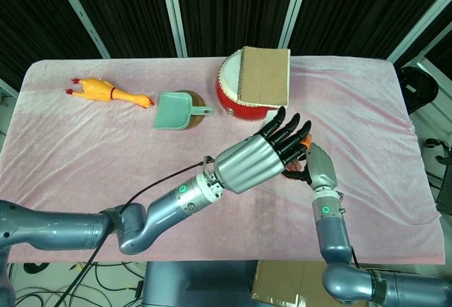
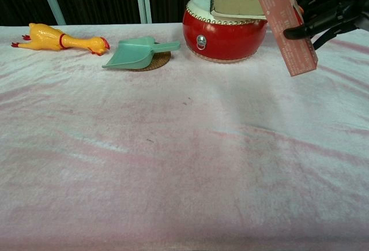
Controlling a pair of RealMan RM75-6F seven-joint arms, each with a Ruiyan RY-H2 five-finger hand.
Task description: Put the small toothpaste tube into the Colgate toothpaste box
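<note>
Over the cloth, the box: the Colgate toothpaste box (image 2: 286, 26) hangs clear of the pink tablecloth (image 2: 173, 147), tilted, its lower end down and right, its upper end running out of the chest view. It sits just in front of the red drum (image 2: 222, 32).
Right hand: my right hand (image 2: 331, 14) has its dark fingers (image 2: 305, 29) curled against the box's right edge, and I judge that it carries the box.
Left hand: in the head view my left hand (image 1: 256, 163) lies over the right one, fingers (image 1: 286, 132) stretched out straight and close together. Its palm side is hidden, so I cannot tell whether it pinches anything.
Small toothpaste tube: I can't make it out. An orange tip (image 1: 305, 139) peeks out past my left fingertips, and I cannot say what it is.
Handling, box: light, thin card that dents if squeezed. I would hold it across the narrow sides near the middle, leaving the mouth free.
Handling, tube: probably light, soft and slick. I would pinch it near the stiff cap end and lead with the flat tail.
</note>
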